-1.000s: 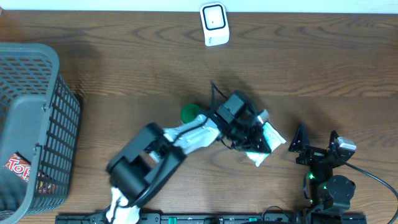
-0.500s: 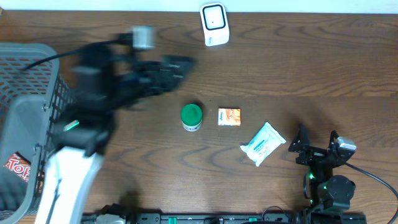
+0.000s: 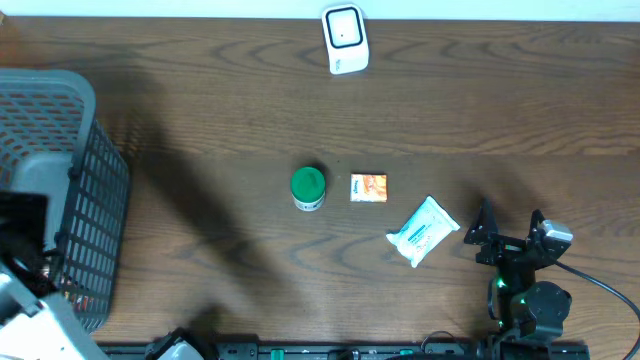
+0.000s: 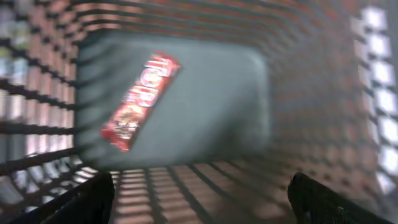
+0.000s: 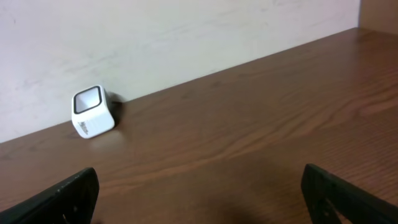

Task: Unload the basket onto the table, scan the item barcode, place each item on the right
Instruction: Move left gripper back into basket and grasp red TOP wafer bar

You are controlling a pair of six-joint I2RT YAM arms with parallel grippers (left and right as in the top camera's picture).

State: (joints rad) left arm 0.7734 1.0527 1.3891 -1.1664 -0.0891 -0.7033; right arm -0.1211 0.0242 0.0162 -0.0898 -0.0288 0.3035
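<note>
Mostly woodgrain table [image 3: 520, 110], boxy white scanner [image 3: 345, 38]

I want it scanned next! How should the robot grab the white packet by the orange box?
Come from straight above and pinch the white packet across its narrower width. It lies flat and slanted on the table, so the grip must turn to match.

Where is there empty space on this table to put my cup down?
The widest bare wood lies between the basket and the green-lidded jar. Another free strip runs between the scanner and that jar. Crowded: the jar, orange packet and wipes pack, close to the right gripper.
</note>
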